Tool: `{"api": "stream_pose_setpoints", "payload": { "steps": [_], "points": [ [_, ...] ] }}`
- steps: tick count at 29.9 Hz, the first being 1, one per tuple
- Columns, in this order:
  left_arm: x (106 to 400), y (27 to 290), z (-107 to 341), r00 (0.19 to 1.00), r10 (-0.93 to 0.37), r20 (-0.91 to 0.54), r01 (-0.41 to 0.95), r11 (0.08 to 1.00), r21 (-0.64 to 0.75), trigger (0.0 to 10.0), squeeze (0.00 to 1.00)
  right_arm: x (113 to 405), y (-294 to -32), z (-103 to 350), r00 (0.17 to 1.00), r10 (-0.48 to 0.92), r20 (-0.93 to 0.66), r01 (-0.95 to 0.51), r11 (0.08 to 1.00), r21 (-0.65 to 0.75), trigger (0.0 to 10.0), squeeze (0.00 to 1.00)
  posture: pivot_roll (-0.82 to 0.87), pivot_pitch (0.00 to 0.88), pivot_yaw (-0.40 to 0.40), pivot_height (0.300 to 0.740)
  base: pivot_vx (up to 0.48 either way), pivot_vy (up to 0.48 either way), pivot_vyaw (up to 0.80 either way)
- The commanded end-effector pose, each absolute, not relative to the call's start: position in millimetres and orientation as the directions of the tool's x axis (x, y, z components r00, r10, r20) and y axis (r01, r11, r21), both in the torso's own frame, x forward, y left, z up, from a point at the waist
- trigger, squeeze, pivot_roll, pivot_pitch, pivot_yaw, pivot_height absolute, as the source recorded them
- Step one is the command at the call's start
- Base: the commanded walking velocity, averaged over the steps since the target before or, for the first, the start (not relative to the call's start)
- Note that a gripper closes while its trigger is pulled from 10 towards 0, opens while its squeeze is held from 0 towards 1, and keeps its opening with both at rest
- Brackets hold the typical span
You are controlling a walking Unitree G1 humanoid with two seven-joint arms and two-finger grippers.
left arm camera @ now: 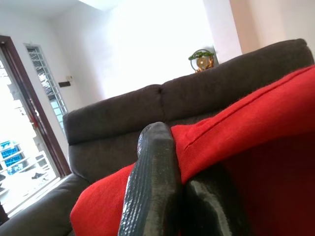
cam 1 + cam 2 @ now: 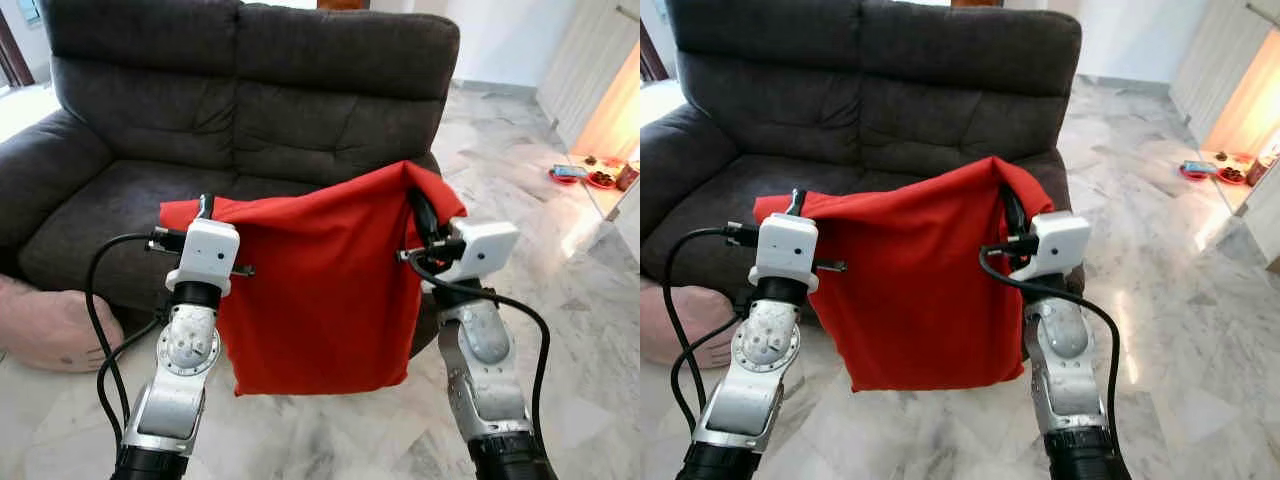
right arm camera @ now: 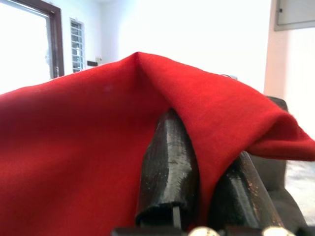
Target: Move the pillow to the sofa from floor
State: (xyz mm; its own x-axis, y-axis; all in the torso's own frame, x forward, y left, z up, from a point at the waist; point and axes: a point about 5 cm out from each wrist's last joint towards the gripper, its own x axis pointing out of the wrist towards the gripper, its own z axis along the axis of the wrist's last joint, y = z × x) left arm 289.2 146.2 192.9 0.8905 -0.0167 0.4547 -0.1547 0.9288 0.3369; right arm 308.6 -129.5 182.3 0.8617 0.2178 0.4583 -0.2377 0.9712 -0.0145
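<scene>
While the red pillow hangs in the air between the robot's two raised arms, it has plainly left the floor but has not yet reached the sofa. The left gripper pinches the pillow's upper corner on the robot's left, and the left wrist view shows its two black fingers pressed together over a fold of red cloth. The right gripper grips the opposite upper corner, and the right wrist view shows fabric draped over and caught between its fingers. The pillow droops limp like a sack, its top edge sagging slightly between the two holds and its bottom edge hanging clear of the marble floor. Behind it stands the dark grey two-seat sofa, its seat cushions bare and lying just past the pillow. A pale pink cushion lies on the floor beside the sofa's arm on the robot's left. Judging from this, lifting is done; what remains is to carry the pillow forward over the seat, lower it and let go with both grippers.
</scene>
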Motion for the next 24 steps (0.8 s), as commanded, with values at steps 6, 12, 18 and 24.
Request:
{"api": "stream_pose_setpoints", "payload": {
  "steps": [6, 12, 18, 24],
  "points": [
    [286.3, 142.2, 217.4, 0.834, -0.028, 0.551, -0.181, 0.930, 0.321, 10.0, 0.00, 306.9, -131.7, 203.5, 0.823, 0.204, 0.530, -0.232, 0.973, -0.013, 10.0, 0.00, 0.01, 0.000, -0.068, 0.740, 0.343, 0.000, 0.00],
    [286.7, 141.9, 219.0, 0.832, -0.025, 0.555, -0.185, 0.930, 0.319, 10.0, 0.00, 307.4, -131.9, 204.1, 0.824, 0.209, 0.527, -0.237, 0.971, -0.014, 10.0, 0.00, 0.02, 0.000, -0.071, 0.740, 0.349, 0.000, 0.00],
    [286.7, 142.1, 219.4, 0.832, -0.023, 0.555, -0.186, 0.930, 0.317, 10.0, 0.00, 307.3, -131.3, 203.2, 0.827, 0.213, 0.520, -0.242, 0.970, -0.012, 10.0, 0.00, 0.02, 0.000, -0.073, 0.740, 0.359, 0.000, 0.00],
    [286.7, 141.7, 220.2, 0.830, -0.023, 0.558, -0.188, 0.930, 0.317, 10.0, 0.00, 307.8, -131.1, 203.1, 0.829, 0.217, 0.516, -0.246, 0.969, -0.012, 10.0, 0.00, 0.02, 0.000, -0.076, 0.740, 0.364, 0.000, 0.00]
  ]
}}
